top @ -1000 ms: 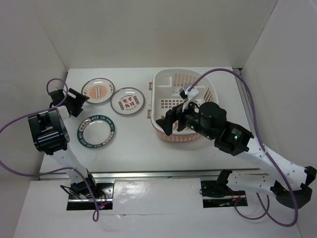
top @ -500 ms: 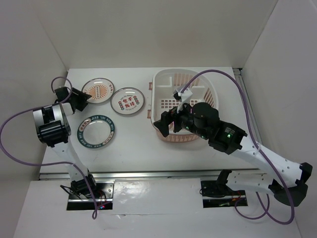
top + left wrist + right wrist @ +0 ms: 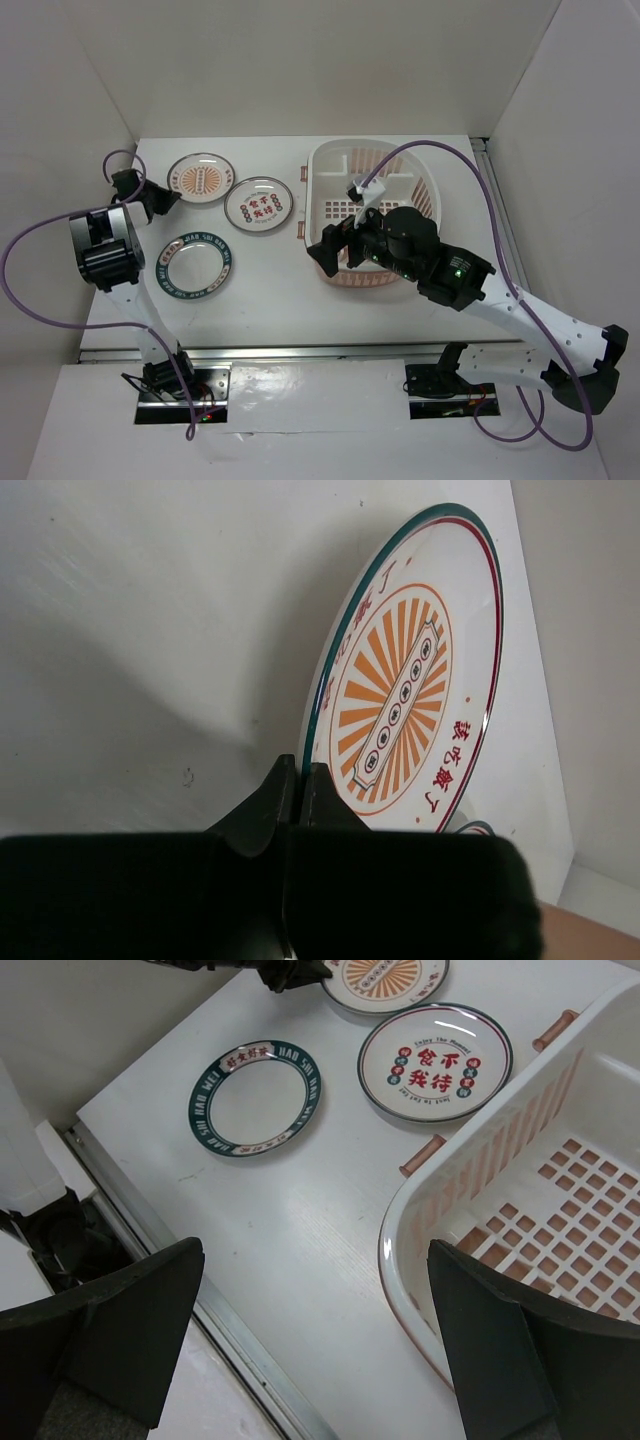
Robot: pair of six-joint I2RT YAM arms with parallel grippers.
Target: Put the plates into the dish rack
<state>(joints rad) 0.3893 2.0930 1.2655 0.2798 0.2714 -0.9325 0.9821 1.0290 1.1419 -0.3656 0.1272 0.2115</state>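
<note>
Three plates lie on the white table at the left. My left gripper is shut on the near-left rim of the orange-centred plate. To its right is the plate with red characters. The teal-rimmed plate lies nearer the front. The pink-cream dish rack stands at centre right with nothing in it. Over the rack's near-left rim hangs my right gripper, open, with nothing between its fingers.
White walls close the table on the left, back and right. A metal rail runs along the table's front edge. Purple cables loop from both arms, one arching over the rack.
My left gripper moved up to the orange-centred plate and closed on its rim. The right arm shifted slightly left over the rack's edge, still open.
</note>
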